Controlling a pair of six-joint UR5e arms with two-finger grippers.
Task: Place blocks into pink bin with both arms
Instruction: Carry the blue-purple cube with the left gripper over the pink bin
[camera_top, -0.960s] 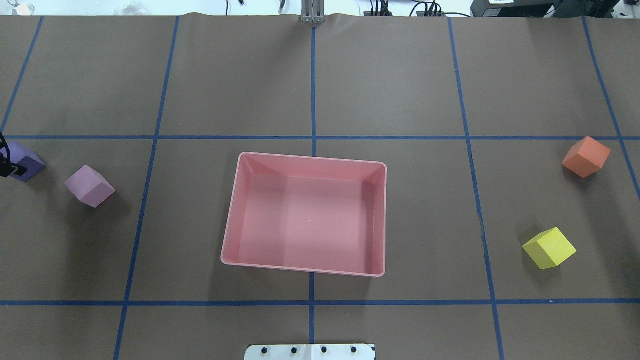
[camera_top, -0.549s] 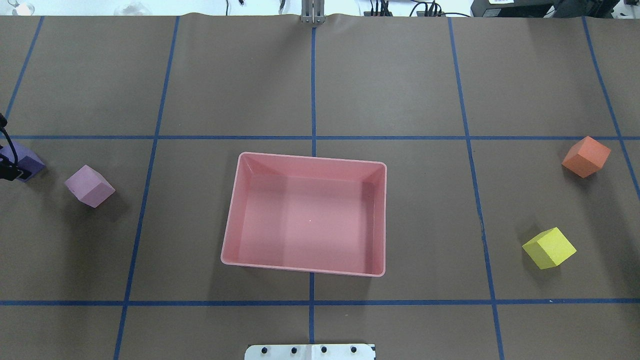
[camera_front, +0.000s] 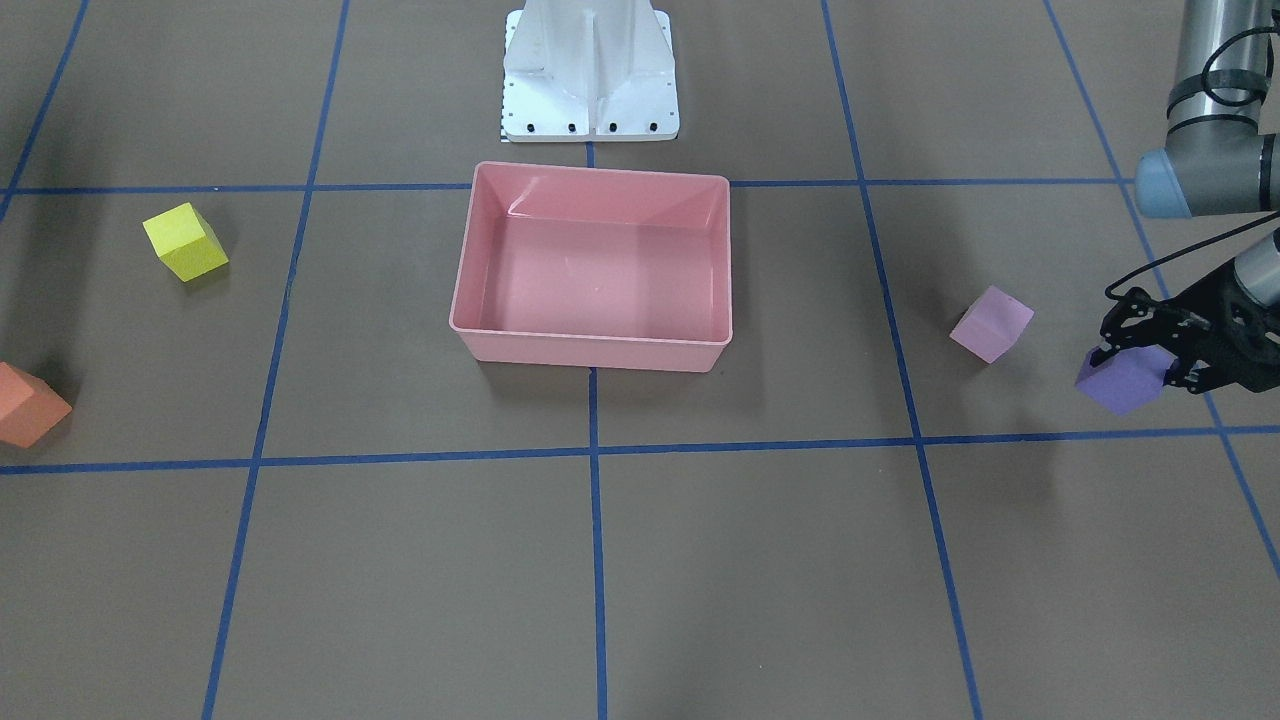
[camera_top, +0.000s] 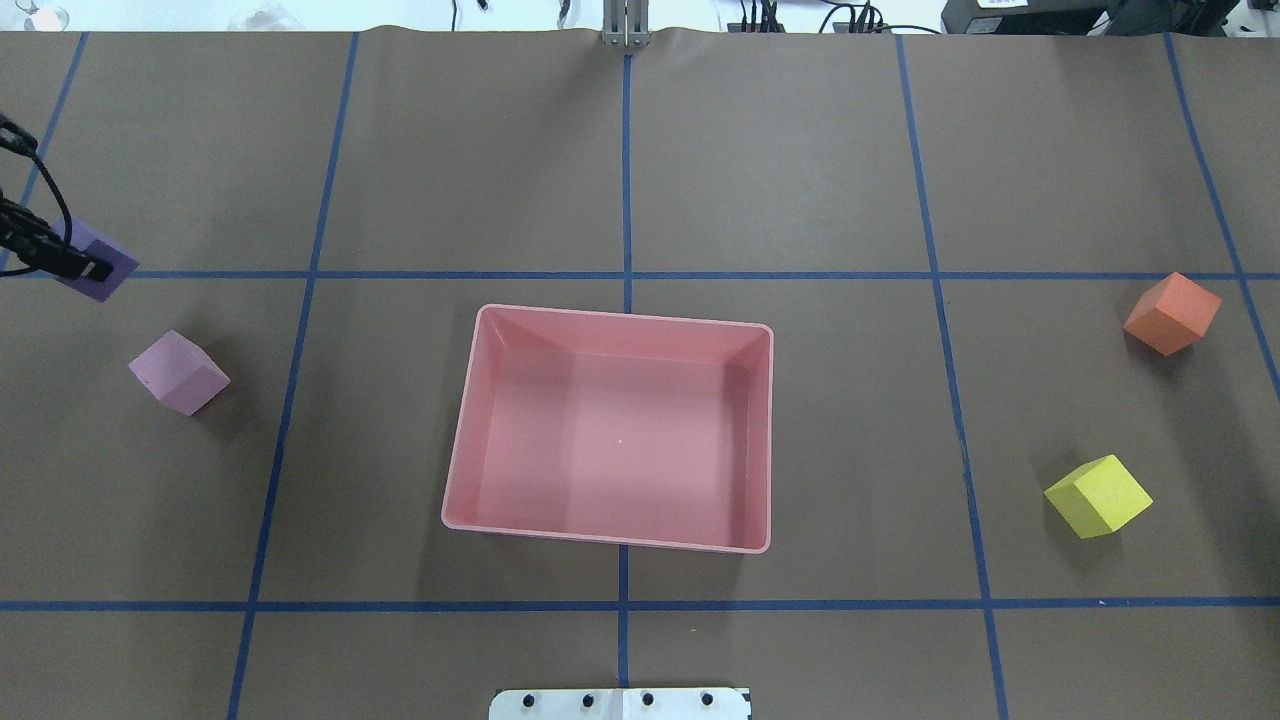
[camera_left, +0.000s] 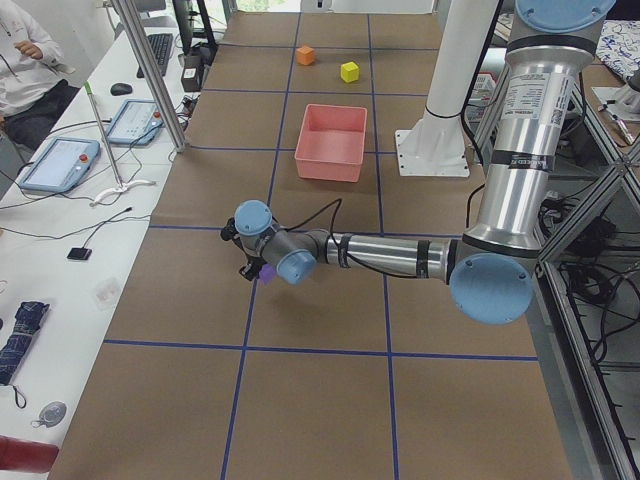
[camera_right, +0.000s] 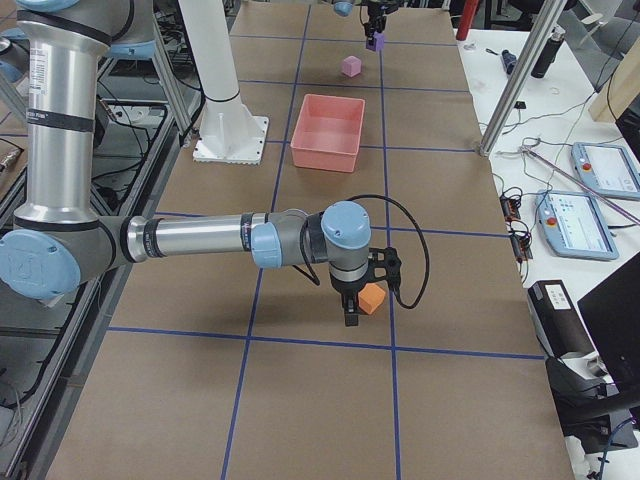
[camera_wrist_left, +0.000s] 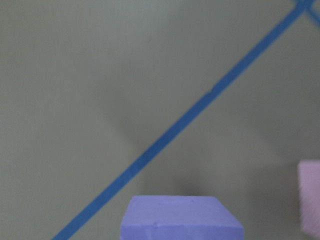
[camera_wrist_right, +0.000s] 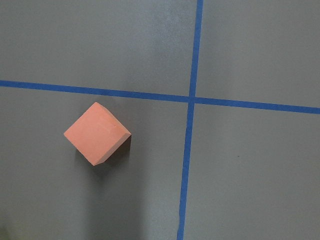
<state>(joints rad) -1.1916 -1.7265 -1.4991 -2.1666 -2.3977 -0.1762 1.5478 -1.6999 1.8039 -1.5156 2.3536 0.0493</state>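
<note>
We hold the purple block (camera_front: 1120, 385), bound for the pink bin (camera_front: 590, 350).
Our left claw (camera_front: 1140, 366) clamps it off the surface (camera_front: 800, 560), well apart from the bin; next, over the rim, release. Right claw (camera_right: 350, 312): open and empty.

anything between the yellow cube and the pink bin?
Nothing but bare table cover and one blue tape line, seen in the overhead view, between yellow cube and pink bin.

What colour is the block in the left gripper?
Purple block, clearest in the exterior front-facing view.

Bin (camera_top: 462, 420) between blocks (camera_top: 180, 372), two each side
</note>
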